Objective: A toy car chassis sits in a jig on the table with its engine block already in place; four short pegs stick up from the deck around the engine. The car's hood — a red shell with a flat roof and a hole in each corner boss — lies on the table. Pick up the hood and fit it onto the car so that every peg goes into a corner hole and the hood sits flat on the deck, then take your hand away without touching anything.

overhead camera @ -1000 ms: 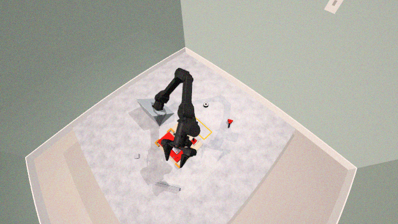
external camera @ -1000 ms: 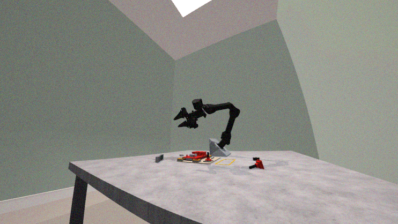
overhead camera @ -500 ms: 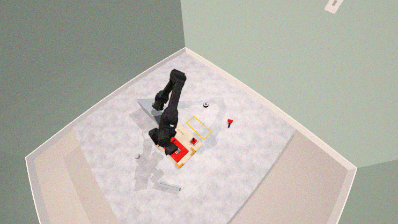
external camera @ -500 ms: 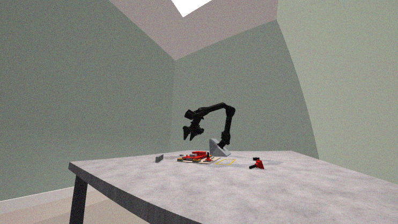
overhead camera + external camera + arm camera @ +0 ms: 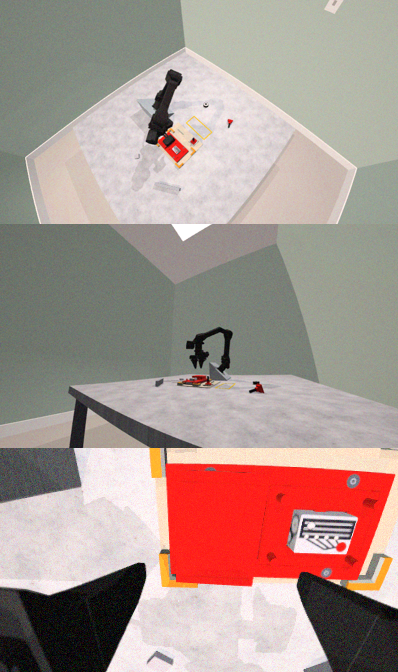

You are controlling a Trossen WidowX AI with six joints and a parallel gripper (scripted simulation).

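- The room: pale green walls [image 5: 292,69] [image 5: 83,321] meet in corners behind the table, with a pinkish ceiling [image 5: 222,248] above.
- The table [image 5: 206,178] [image 5: 250,413]: a mottled, whitish top with a thick dark edge, carrying soft shadows.
- The black arm [image 5: 166,99] [image 5: 227,348] arches from its grey wedge mount [image 5: 145,104] [image 5: 215,373] towards the jig. The step in hand looks like the approach, before any grasp of the hood (fitting is still to do).
- The cream jig board [image 5: 181,127] [image 5: 212,386] [image 5: 240,455] holds the red chassis [image 5: 169,149] [image 5: 189,381] [image 5: 215,523] between orange corners.
- The claw [image 5: 198,367] [image 5: 222,574] points down with its fingers spread wide and nothing between them (the top view hides the tips).
- A yellow outline [image 5: 199,127] [image 5: 225,386] marks the surface beside the jig (its purpose is unclear).
- The hood: I can't identify it for certain. A loose red piece with a black stub [image 5: 229,122] [image 5: 259,388] lies well apart from the jig, perhaps something else. The next move calls for finding the hood, then a level, square grip clear of the engine.
- The white-faced engine block [image 5: 176,149] [image 5: 192,379] [image 5: 322,533] sits uncovered, pegs [image 5: 280,497] around it (a tilted hood could catch on them).
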